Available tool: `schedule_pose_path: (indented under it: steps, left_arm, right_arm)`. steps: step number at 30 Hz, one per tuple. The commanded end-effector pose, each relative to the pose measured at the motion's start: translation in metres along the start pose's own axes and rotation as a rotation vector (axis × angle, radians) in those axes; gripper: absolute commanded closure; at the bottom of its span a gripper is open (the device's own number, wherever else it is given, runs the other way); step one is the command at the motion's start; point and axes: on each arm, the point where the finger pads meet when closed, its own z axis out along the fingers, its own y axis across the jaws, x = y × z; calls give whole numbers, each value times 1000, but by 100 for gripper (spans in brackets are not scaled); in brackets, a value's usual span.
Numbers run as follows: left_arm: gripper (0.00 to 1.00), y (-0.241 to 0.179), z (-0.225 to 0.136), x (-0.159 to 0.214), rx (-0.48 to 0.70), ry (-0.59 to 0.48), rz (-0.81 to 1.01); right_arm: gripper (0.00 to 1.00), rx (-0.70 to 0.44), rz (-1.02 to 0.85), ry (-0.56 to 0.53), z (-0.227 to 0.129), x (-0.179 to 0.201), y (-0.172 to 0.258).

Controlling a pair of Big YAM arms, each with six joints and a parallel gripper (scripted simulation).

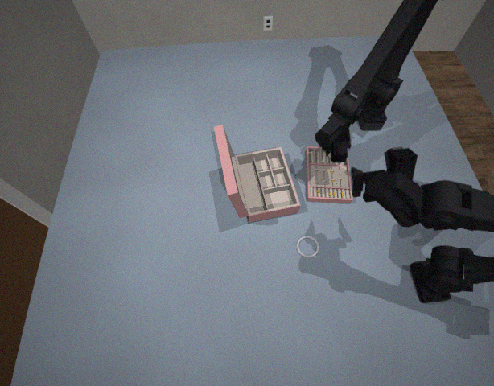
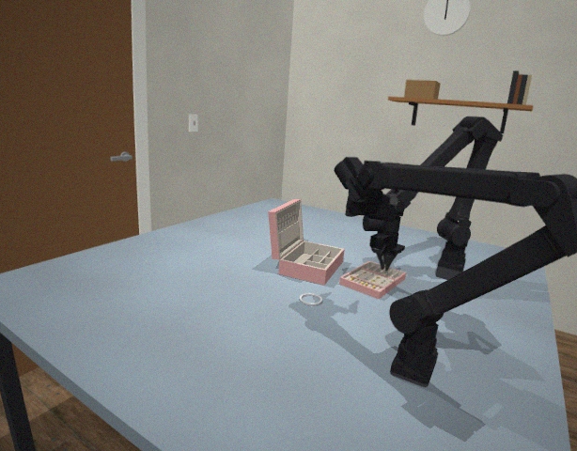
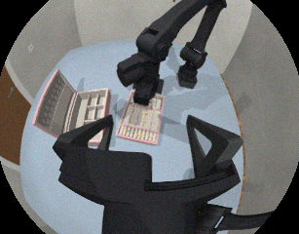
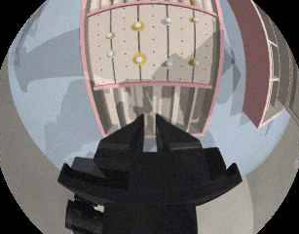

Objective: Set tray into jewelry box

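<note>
tray: [image 1: 329, 201] [image 2: 359, 288] [image 3: 136, 140] [image 4: 84, 58] lying on the table beside the box [image 1: 274, 215] [image 2: 304, 272] [image 3: 108, 103] [image 4: 252, 63], keeping its jewelry [image 1: 331, 180] [image 3: 143, 122] [image 4: 139, 59] upward
lid: [image 1: 228, 168] [image 2: 274, 235] [image 3: 52, 104] standing open, leaving room for lowering
dividers: [image 1: 260, 182] waiting bare inside, offering the seat
right gripper: [image 1: 336, 157] [image 2: 385, 269] [image 3: 141, 101] [image 4: 149, 117] pointing down at the tray's end, fingers nearly together, gripping nothing; probably lining up for a hold
left gripper: [image 1: 356, 182] [image 2: 355, 206] [image 3: 150, 118] hanging wide open, likely awaiting its turn
bangle: [image 1: 298, 247] [image 2: 310, 304] lying apart, seemingly not concerning the move

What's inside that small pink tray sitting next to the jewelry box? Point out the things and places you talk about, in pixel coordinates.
In the tray [image 1: 329, 201] [image 2: 379, 294] [image 3: 140, 140] [image 4: 84, 58], gold-coloured and whitish jewelry pieces sit in the middle section and gold-coloured ones in one ridged end. The right gripper [image 1: 338, 159] [image 2: 384, 270] [image 4: 149, 118] partly covers the other ridged section.
</note>
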Motion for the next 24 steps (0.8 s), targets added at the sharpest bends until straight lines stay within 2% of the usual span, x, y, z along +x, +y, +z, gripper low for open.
schedule_pose_path:
  steps: [1, 14, 19, 24]
  left_arm:
    - [0, 4, 6, 0, -8, -12, -31]
    - [0, 12, 12, 10, -35, -21, -93]
    - [0, 21, 11, 13, -59, -30, -124]
    - [0, 21, 9, -1, -65, -49, -106]
  right_arm:
    - [85, 12, -9, -24, 1, -10, -12]
    - [85, 2, -19, -11, 21, -5, -9]
    - [100, 3, -15, -13, 21, -7, -10]
    - [100, 15, -15, -26, 16, -10, -12]
